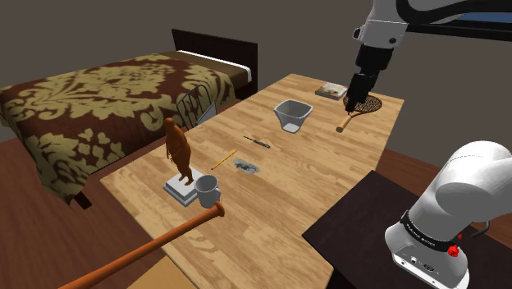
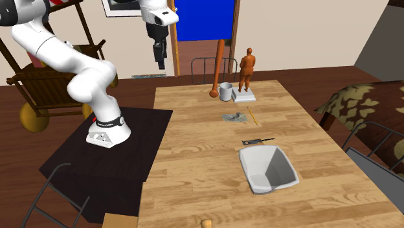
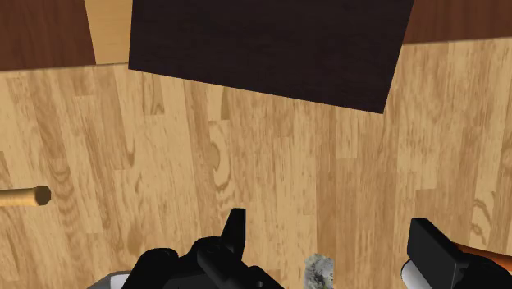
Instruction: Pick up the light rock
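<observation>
The light rock [image 1: 246, 167] is a small, flat, pale grey speckled lump lying near the middle of the wooden table [image 1: 328, 172]. In the second exterior view the rock [image 2: 234, 117] lies between the mug and the white bin. My black gripper [image 1: 354, 103] hangs high above the table, well clear of the rock, and in the second exterior view the gripper [image 2: 160, 61] is up over the table's stand-side edge. In the wrist view the gripper [image 3: 332, 246] is open, and the rock [image 3: 320, 269] shows far below, between the fingers and untouched.
A white bin [image 1: 293, 113], a dark pen-like tool [image 1: 257, 141], a yellow pencil [image 1: 223, 159], a brown figurine [image 1: 178, 150] on a white base, a grey mug [image 1: 208, 191] and a baseball bat [image 1: 148, 246] share the table. A racket [image 1: 361, 107] and book [image 1: 331, 89] lie at the far end. A bed [image 1: 107, 98] stands beside the table.
</observation>
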{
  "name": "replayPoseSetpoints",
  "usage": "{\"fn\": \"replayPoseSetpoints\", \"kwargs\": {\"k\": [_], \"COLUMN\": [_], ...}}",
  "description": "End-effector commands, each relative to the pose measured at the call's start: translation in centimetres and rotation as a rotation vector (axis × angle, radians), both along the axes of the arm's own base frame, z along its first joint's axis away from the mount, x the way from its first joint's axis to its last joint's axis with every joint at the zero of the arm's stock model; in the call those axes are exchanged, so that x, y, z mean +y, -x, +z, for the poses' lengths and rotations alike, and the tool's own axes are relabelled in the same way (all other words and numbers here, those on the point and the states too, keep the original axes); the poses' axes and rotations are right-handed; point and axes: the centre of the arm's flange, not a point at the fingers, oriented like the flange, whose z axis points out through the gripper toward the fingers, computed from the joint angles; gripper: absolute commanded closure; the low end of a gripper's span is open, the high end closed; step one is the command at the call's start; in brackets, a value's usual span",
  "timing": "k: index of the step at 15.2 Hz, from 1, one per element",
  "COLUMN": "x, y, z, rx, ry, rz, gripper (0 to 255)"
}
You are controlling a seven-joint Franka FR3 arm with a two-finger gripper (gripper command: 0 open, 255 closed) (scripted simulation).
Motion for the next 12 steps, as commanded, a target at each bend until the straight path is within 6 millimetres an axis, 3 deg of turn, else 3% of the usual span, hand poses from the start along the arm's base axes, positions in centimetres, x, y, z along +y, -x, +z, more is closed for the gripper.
{"fn": "replayPoseSetpoints", "kwargs": {"k": [1,12], "x": [0.0,6.5], "y": [0.0,-11.4], "z": [0.0,-8.8], "rx": [0.000,0.074], "ry": [0.000,0.073], "rz": [0.000,0.013], "gripper": [0,0]}}
